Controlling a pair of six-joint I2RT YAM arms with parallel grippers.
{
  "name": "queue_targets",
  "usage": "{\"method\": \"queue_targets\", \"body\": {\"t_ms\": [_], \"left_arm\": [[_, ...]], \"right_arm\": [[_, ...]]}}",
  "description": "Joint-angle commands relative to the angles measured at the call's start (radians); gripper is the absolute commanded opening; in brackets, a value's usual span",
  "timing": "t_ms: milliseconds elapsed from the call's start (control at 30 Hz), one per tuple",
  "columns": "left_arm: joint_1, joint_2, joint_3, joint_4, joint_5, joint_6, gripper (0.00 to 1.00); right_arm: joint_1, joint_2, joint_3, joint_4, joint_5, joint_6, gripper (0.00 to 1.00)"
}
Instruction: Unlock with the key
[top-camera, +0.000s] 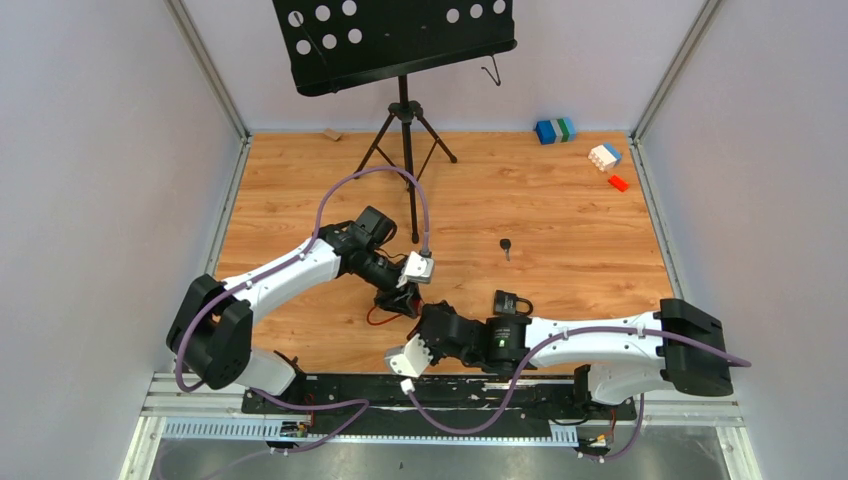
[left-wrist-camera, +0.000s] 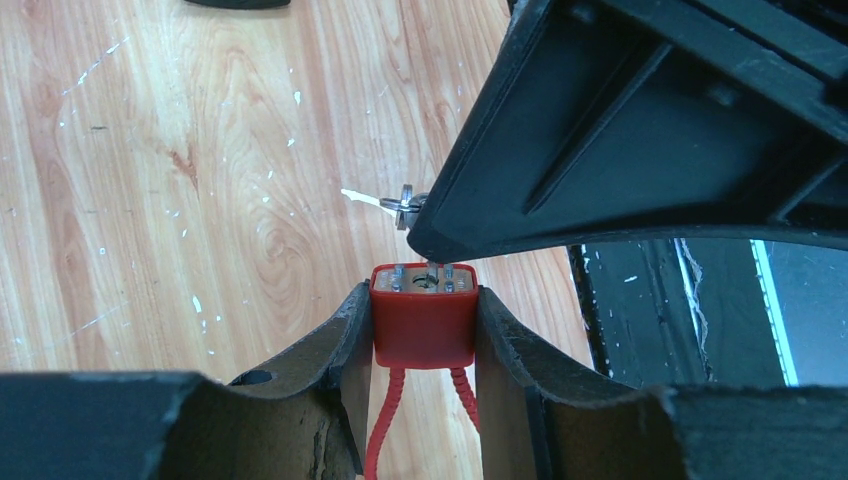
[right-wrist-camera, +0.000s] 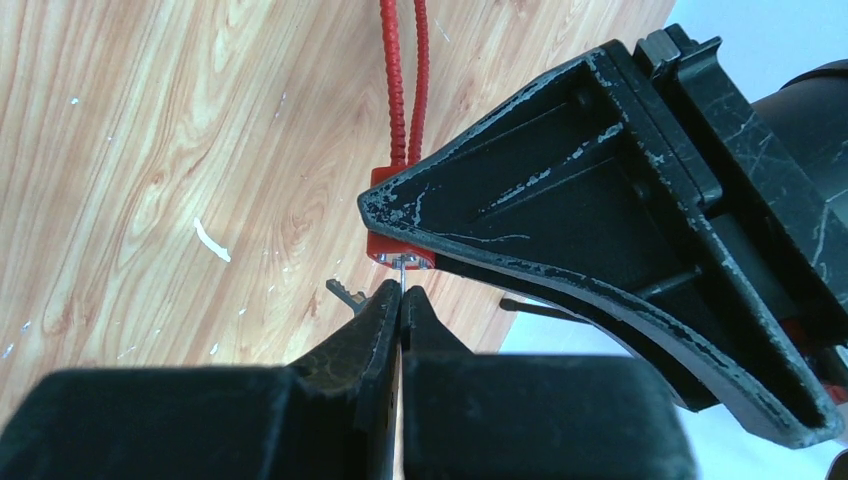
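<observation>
A red padlock (left-wrist-camera: 423, 325) with a red cable shackle (left-wrist-camera: 385, 425) sits clamped between my left gripper's (left-wrist-camera: 423, 300) jaws, keyhole face pointing towards my right gripper. My right gripper (right-wrist-camera: 401, 300) is shut on a thin metal key (right-wrist-camera: 401, 272) whose blade enters the lock's keyhole face (right-wrist-camera: 398, 258). A second key (left-wrist-camera: 362, 198) hangs from the ring (left-wrist-camera: 408, 203) beside it. In the top view the two grippers meet tip to tip near the front middle of the table, left (top-camera: 398, 298) and right (top-camera: 426, 320).
A black-headed key (top-camera: 506, 246) lies on the wood mid-table. A black padlock-like object (top-camera: 512, 302) sits beside the right forearm. A music stand (top-camera: 405, 140) stands at the back. Coloured blocks (top-camera: 554, 130) (top-camera: 604, 155) (top-camera: 618, 183) lie at the far right.
</observation>
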Motion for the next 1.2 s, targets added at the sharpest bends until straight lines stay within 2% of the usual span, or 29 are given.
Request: {"method": "queue_targets", "body": {"t_ms": [0,300,700,933,1167], "left_arm": [[-0.022,-0.004,0.070,0.009,0.192,0.055,0.00],[-0.022,0.004,0.086,0.008,0.187,0.038,0.00],[-0.022,-0.003,0.092,0.011,0.201,0.018,0.00],[-0.022,0.003,0.092,0.001,0.209,0.011,0.00],[-0.022,0.016,0.098,-0.014,0.230,0.011,0.00]], "right_arm": [[-0.004,-0.021,-0.036,0.183,-0.046,-0.058,0.00],[-0.002,-0.028,-0.042,0.195,-0.017,-0.098,0.00],[-0.014,-0.020,0.038,0.112,-0.109,0.085,0.00],[-0.023,-0.006,0.059,0.098,-0.128,0.104,0.00],[-0.020,0.000,-0.014,0.214,-0.033,-0.039,0.00]]}}
